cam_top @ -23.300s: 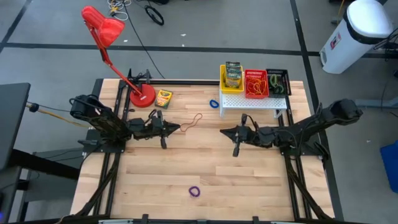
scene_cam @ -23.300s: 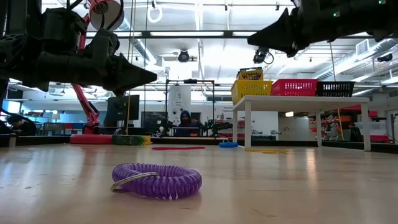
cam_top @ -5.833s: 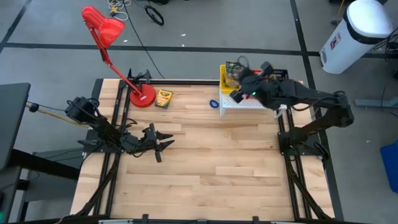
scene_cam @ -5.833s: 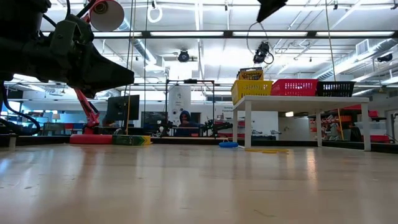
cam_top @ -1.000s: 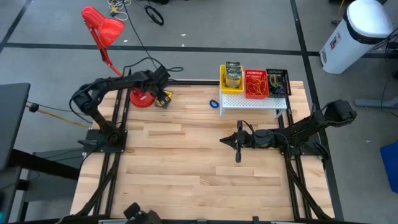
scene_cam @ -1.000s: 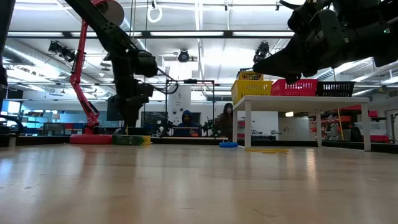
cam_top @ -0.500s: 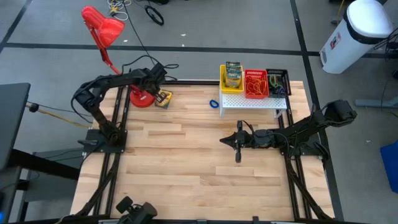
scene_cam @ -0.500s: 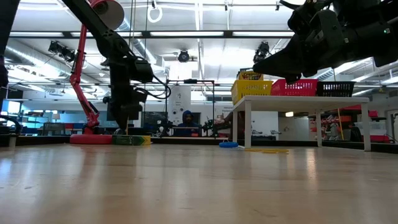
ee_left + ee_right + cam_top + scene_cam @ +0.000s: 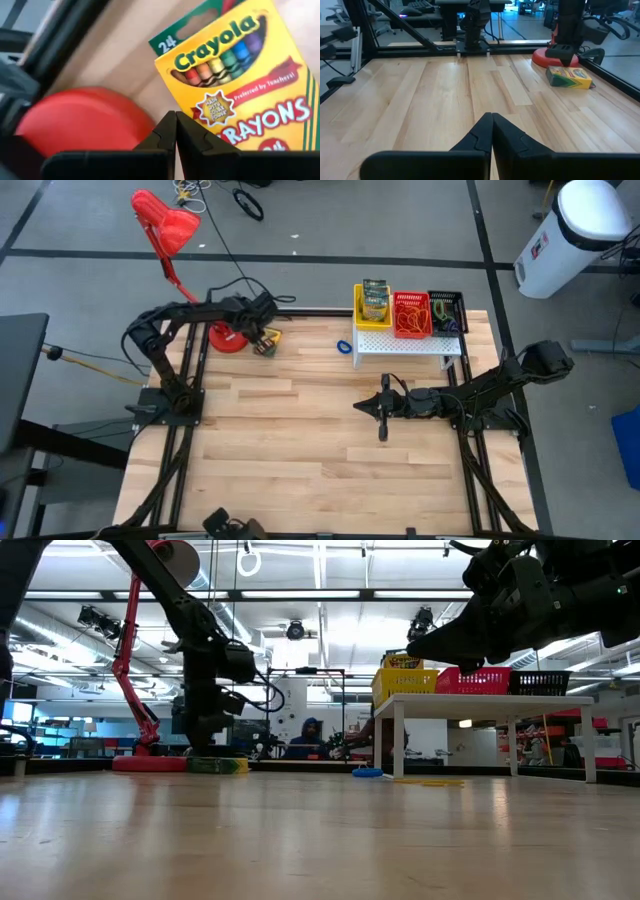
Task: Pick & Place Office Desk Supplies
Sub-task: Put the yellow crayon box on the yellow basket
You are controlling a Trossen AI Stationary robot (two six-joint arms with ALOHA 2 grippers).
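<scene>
Left end effector (image 9: 260, 329): clenched tip to tip, with nothing visible between the fingers in the left wrist view (image 9: 175, 122). Reaches to the far left part of the worktop (image 9: 300, 450), low over the loose crayon box (image 9: 266, 343). Appears to touch or sit just above the box's near edge; cannot tell which. No grasp on the box by the look of it, since the printed face (image 9: 240, 85) lies wholly beyond the closed tips.

Just beside the box: the round red lamp base (image 9: 228, 337), with the lamp's arm rising away past the worktop's back edge.

Right end effector (image 9: 362, 406): also clenched and empty, waiting above the middle of the worktop, well apart from everything.

Farther right, at the back: a white riser shelf (image 9: 405, 343) carrying three baskets in a row. Yellow basket (image 9: 358, 306) already holding a crayon box, red basket (image 9: 397, 317) holding a tangle of coloured bands, black basket (image 9: 460, 300) with some bands too. One blue band loop (image 9: 344, 346) lying on the wood just beside the riser's left end.

Judged progress: mostly done. Left to do, apparently: a proper grip on the loose crayon box and its carry to the baskets, then the blue loop. Likely needs reopening the fingers first.
</scene>
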